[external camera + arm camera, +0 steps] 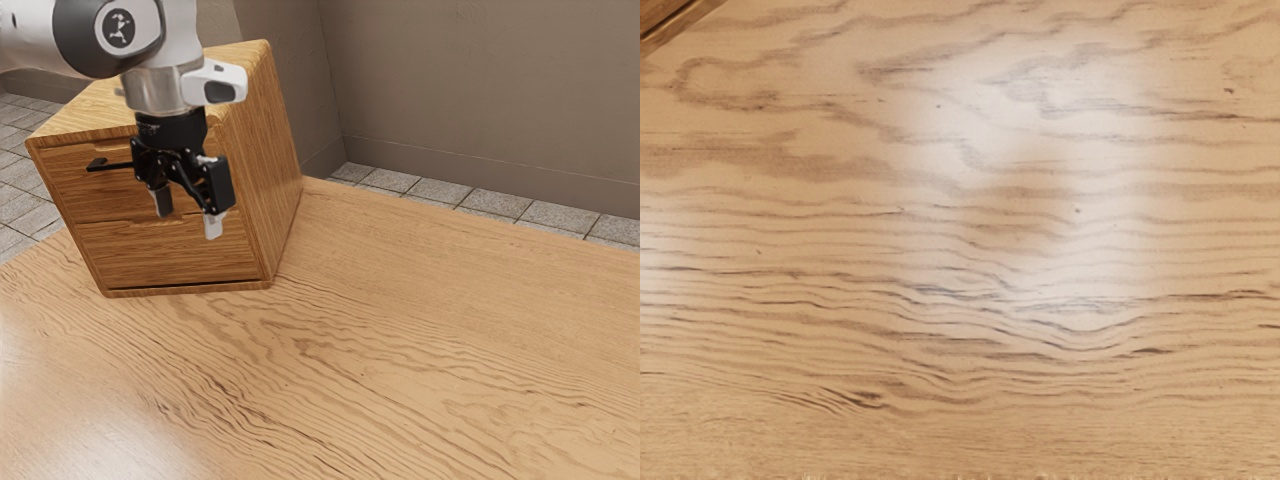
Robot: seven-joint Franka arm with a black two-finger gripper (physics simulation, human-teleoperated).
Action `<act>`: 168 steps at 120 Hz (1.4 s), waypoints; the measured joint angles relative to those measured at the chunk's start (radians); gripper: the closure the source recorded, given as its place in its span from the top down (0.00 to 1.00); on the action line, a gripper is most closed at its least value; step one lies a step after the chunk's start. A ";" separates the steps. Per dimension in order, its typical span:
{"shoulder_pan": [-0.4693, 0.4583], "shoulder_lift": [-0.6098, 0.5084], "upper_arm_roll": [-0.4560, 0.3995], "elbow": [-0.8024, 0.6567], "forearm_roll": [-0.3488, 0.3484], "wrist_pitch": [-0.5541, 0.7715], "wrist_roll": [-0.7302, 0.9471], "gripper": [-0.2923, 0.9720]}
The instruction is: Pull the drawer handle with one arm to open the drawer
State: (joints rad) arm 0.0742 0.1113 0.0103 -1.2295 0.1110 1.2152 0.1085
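Handle (108, 164), level black bar on top drawer (85, 195), lies toward the exterior view's left of my gripper (188, 213), slightly above the tips. Fingers (162, 200) spread, holding nothing.

The table (420, 340) in front of the cabinet (255, 150), and on toward the exterior view's right of it, gives wide open room to pass. The cabinet is the one bulk in the way, and the wall (480, 80) stands close behind it. Before the cabinet's front hangs the gripper (188, 218), fingers spread, clear above the tabletop. The thin handle (108, 165) juts from that front.
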 joint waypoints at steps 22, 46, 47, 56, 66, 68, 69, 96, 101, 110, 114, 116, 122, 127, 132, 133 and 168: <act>0.032 0.004 0.035 -0.004 -0.058 -0.020 0.020 0.77; 0.039 -0.082 0.067 -0.136 -0.051 0.045 0.138 0.77; 0.038 -0.090 0.068 -0.149 -0.050 0.051 0.145 0.77; 0.034 -0.169 0.080 -0.267 -0.042 0.112 0.205 0.77; 0.085 -0.225 0.083 -0.349 -0.034 0.185 0.281 0.77; 0.102 -0.229 0.084 -0.357 -0.033 0.198 0.297 0.77; 0.110 -0.230 0.084 -0.360 -0.032 0.205 0.306 0.77; 0.195 -0.220 0.085 -0.371 -0.010 0.329 0.505 0.77; 0.209 -0.208 0.082 -0.366 -0.009 0.344 0.537 0.77; 0.222 -0.196 0.081 -0.362 -0.008 0.364 0.592 0.77; 0.223 -0.195 0.080 -0.361 -0.008 0.370 0.614 0.77; 0.223 -0.196 0.080 -0.360 -0.008 0.372 0.625 0.77; 0.222 -0.201 0.080 -0.359 -0.008 0.378 0.659 0.77; 0.222 -0.207 0.080 -0.359 -0.009 0.382 0.687 0.77; 0.222 -0.210 0.081 -0.359 -0.010 0.385 0.715 0.77; 0.223 -0.211 0.081 -0.359 -0.011 0.386 0.721 0.77; 0.226 -0.218 0.081 -0.347 0.010 0.412 0.897 0.77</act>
State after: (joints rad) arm 0.2998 -0.1070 0.0912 -1.5765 0.1215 1.6269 1.0051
